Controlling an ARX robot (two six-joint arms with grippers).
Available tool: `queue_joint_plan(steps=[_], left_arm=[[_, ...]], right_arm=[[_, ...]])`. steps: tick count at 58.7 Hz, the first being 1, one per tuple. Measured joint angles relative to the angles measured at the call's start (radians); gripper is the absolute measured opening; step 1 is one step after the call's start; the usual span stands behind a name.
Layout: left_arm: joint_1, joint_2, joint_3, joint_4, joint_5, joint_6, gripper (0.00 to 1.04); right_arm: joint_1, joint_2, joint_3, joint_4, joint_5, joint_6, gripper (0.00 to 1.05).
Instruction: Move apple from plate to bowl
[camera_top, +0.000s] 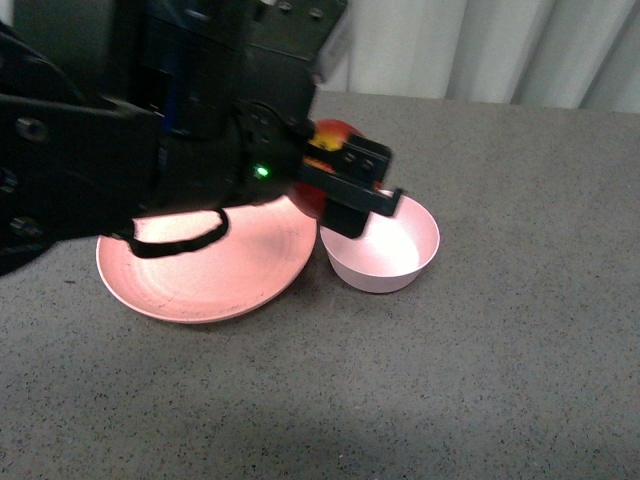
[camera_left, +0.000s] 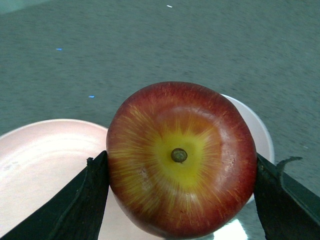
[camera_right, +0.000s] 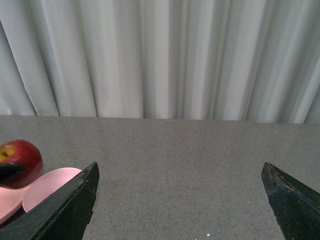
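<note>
My left gripper (camera_top: 335, 175) is shut on the dark red apple (camera_top: 335, 130) and holds it in the air between the salmon-pink plate (camera_top: 205, 270) and the pale pink bowl (camera_top: 385, 250), over the bowl's near-left rim. In the left wrist view the apple (camera_left: 181, 157) fills the gap between the two black fingers (camera_left: 85, 200), stem end facing the camera, with the plate (camera_left: 45, 165) and the bowl (camera_left: 257, 132) behind it. In the right wrist view my right gripper (camera_right: 180, 200) is open and empty over bare table; the apple (camera_right: 20, 161), the plate (camera_right: 7, 205) and the bowl (camera_right: 47, 185) show at the edge.
The grey speckled table (camera_top: 480, 380) stretches in front and to the right of the bowl. A pale pleated curtain (camera_right: 160, 55) hangs behind the table's far edge. My left arm (camera_top: 120, 150) covers the far left of the front view.
</note>
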Motion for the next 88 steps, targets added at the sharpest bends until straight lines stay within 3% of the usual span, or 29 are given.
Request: queue_joint_plan(steps=[16, 54, 59, 62, 66, 77, 84, 88], left_arm=[[-0.082, 0.104, 0.089, -0.017, -0.013, -0.013, 0.74], [-0.054, 0.221, 0.161, -0.036, -0.055, 0.012, 0.73], [-0.051, 0.222, 0.161, -0.038, -0.06, 0.01, 0.85], [-0.048, 0.221, 0.161, -0.043, -0.059, -0.009, 0.98], [-0.047, 0.214, 0.156, -0.038, -0.058, -0.019, 0.98], [-0.036, 0.1, 0.046, 0.035, -0.091, -0.09, 0.98], [-0.013, -0.051, -0.108, 0.108, -0.164, -0.157, 0.98], [0.008, -0.157, -0.231, 0.129, -0.257, -0.206, 0.98]], right_arm=[[0.0, 0.0, 0.0, 0.0, 0.0, 0.0, 0.95], [0.0, 0.0, 0.0, 0.0, 0.0, 0.0, 0.95], [0.0, 0.0, 0.0, 0.0, 0.0, 0.0, 0.95], [0.0, 0.0, 0.0, 0.0, 0.0, 0.0, 0.95], [0.0, 0.0, 0.0, 0.0, 0.0, 0.0, 0.95], [0.0, 0.0, 0.0, 0.0, 0.0, 0.0, 0.95], [0.0, 0.0, 0.0, 0.0, 0.0, 0.0, 0.95], [0.0, 0.0, 0.0, 0.0, 0.0, 0.0, 0.95]])
